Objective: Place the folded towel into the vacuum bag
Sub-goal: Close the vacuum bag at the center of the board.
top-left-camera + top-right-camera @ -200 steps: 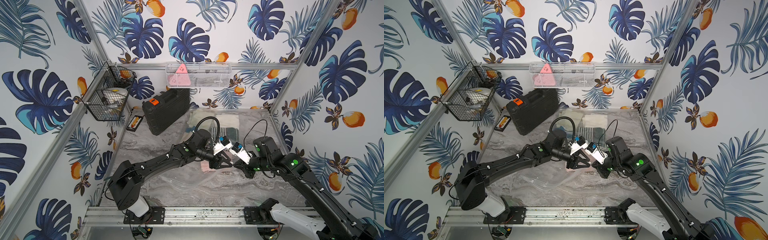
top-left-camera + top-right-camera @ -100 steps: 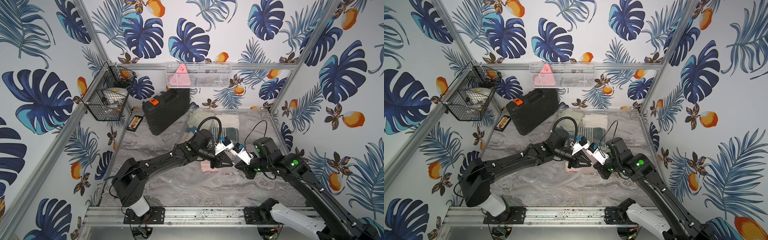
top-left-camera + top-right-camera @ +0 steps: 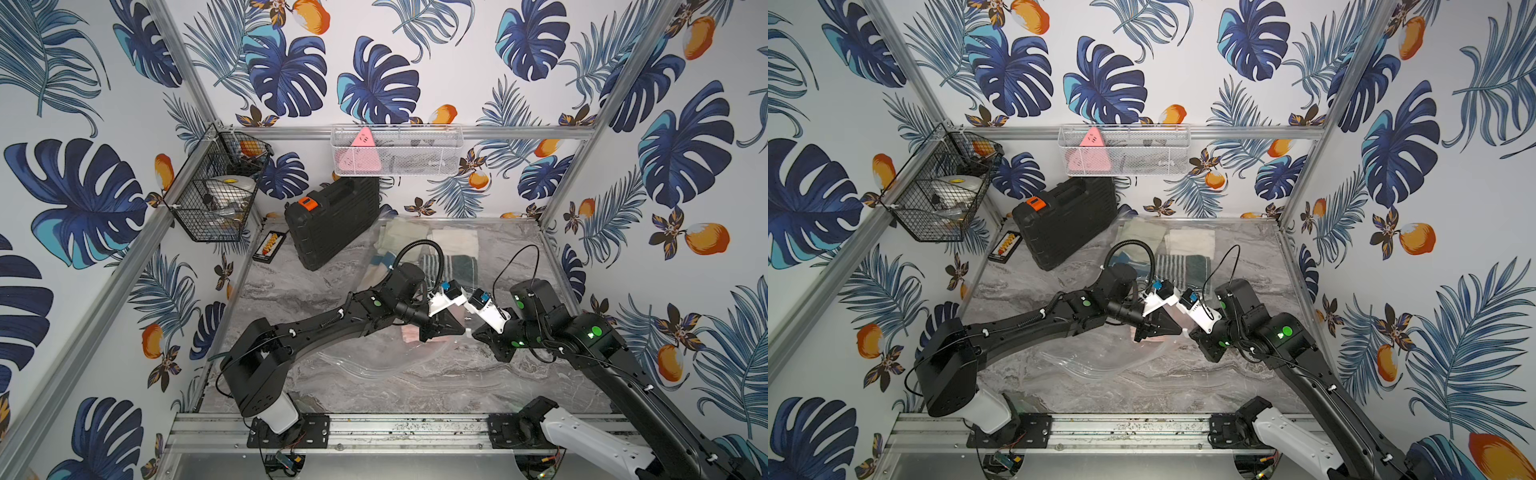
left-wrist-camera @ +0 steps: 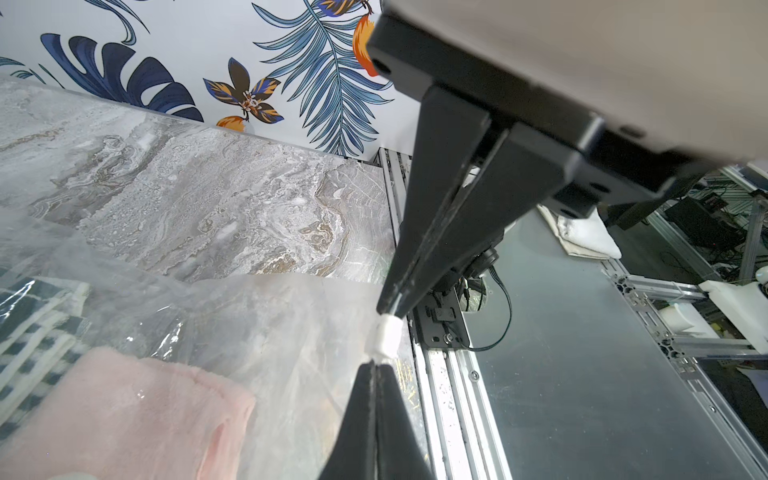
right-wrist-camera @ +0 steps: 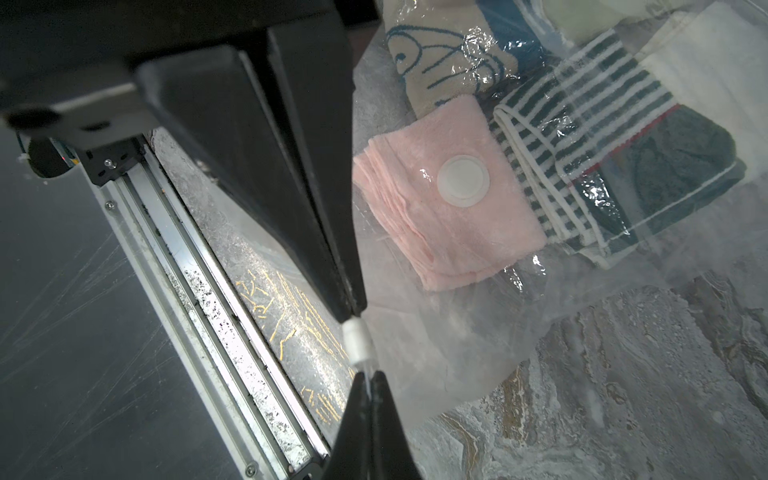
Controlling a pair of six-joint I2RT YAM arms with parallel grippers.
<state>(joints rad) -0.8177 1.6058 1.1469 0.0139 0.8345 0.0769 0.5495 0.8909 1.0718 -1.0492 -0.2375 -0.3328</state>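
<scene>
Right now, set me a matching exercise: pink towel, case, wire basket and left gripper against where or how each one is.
Things:
1. pink towel
2. case
3. wire basket
4. left gripper

Places or states:
A. hung on a wall
B. shut on the bag edge
C. under the round valve
D. on the table, far left corner

Pairs: 1-C, 2-D, 3-A, 4-B

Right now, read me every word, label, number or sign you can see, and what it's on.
Nothing here reads clearly.
Pink triangle in the white basket: dark marks, too small to read.
Yellow scrawl beside the front rail: not legible.
Orange tag on the black case: no text visible.
</scene>
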